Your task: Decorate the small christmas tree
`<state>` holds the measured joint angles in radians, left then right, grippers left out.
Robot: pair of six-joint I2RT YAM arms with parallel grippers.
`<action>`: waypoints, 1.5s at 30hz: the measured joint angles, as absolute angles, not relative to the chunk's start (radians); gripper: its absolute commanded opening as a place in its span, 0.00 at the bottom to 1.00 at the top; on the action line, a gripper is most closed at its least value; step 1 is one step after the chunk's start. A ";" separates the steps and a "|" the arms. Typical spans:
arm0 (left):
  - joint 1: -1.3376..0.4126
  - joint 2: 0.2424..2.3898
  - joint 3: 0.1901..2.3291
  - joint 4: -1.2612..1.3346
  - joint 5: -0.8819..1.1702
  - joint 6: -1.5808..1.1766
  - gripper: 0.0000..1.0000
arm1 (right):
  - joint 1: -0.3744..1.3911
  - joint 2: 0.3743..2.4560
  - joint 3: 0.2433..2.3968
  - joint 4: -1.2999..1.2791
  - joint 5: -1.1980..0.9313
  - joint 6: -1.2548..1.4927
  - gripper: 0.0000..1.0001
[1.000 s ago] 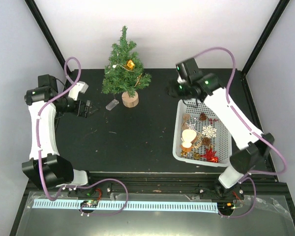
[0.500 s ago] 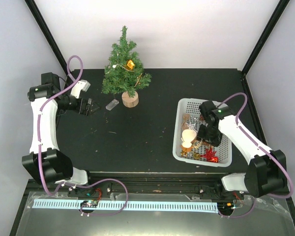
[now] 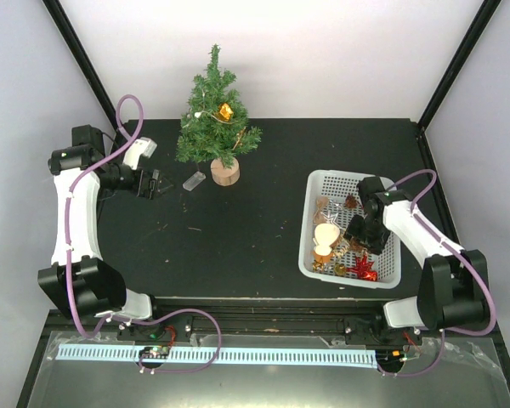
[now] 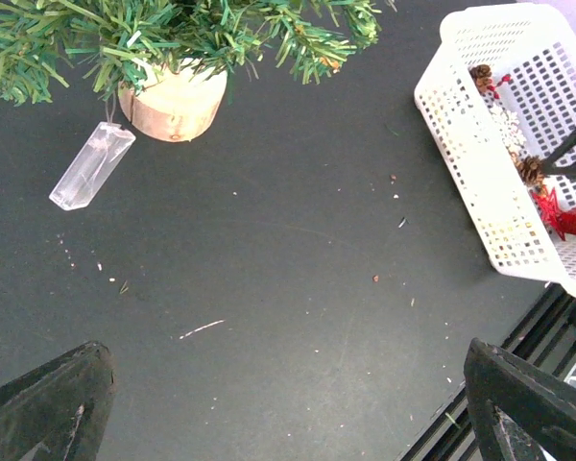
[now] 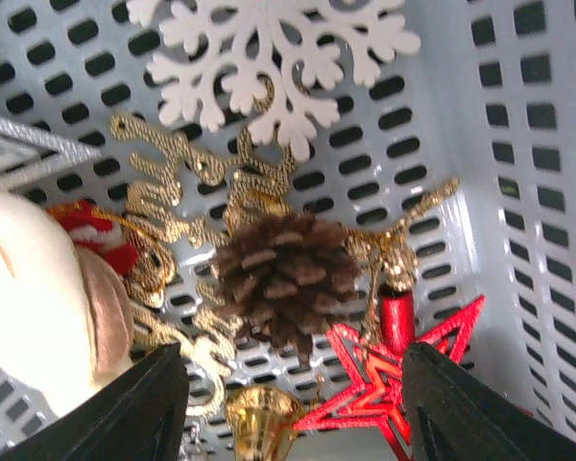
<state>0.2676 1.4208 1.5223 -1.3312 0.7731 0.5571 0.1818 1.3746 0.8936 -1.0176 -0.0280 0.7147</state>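
The small christmas tree (image 3: 212,119), a dark-green bristly conifer on a round light-wood disc, stands upright at the back left of the black bench (image 3: 238,229), close to its far edge. A small gold ornament (image 3: 225,110) sits in its branches. A clear oblong crystal pendant (image 3: 194,180) lies just beside the disc, on its left. The white perforated plastic basket (image 3: 308,223) sits well apart on the right. Its right wall is near the bench's right edge and its near end is close to the front edge. Between tree and basket runs a wide bare stretch of bench, flecked with tiny scraps.

The left pincer (image 3: 153,184) hovers just left of the pendant, its fingers spread wide with nothing between them. Its wrist view catches only the tree's lowest boughs and the disc, with the rest cut off at the top and the basket cut off at the right.

The right pincer (image 3: 363,234) is down inside the basket, toward its right wall. From above, the wrist hides its fingers. The wrist camera shows them apart, one on either side of a brown pine cone (image 5: 288,279), with a gap on both sides. Around the cone lie a white snowflake cut-out (image 5: 274,58), gold glitter lettering (image 5: 173,240) and a red star outline (image 5: 384,384). A gold bell (image 5: 259,413) is cut off at the bottom. A cream plush shape (image 5: 29,298) is cut off at the left, too partial to name.
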 measured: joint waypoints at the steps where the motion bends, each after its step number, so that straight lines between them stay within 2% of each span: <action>1: 0.268 1.421 1.522 -1.332 0.778 0.557 0.99 | 0.175 1.386 0.896 -1.005 -0.028 0.712 0.61; 9: 0.268 1.419 1.547 -1.364 0.829 0.569 0.99 | 0.161 1.446 0.900 -0.934 -0.043 0.697 0.55; 22: 0.267 1.396 1.584 -1.391 0.897 0.577 0.99 | 0.160 1.448 0.860 -0.908 -0.063 0.677 0.26; 31: 0.266 1.393 1.610 -1.396 0.899 0.576 0.99 | 0.160 1.421 0.870 -0.937 -0.057 0.670 0.25; 37: 0.255 1.394 1.686 -1.406 0.897 0.577 0.99 | 0.159 1.346 0.962 -1.014 -0.044 0.657 0.23; 45: 0.112 1.395 1.777 -1.422 0.860 0.581 0.99 | 0.187 1.251 1.133 -1.102 -0.047 0.665 0.23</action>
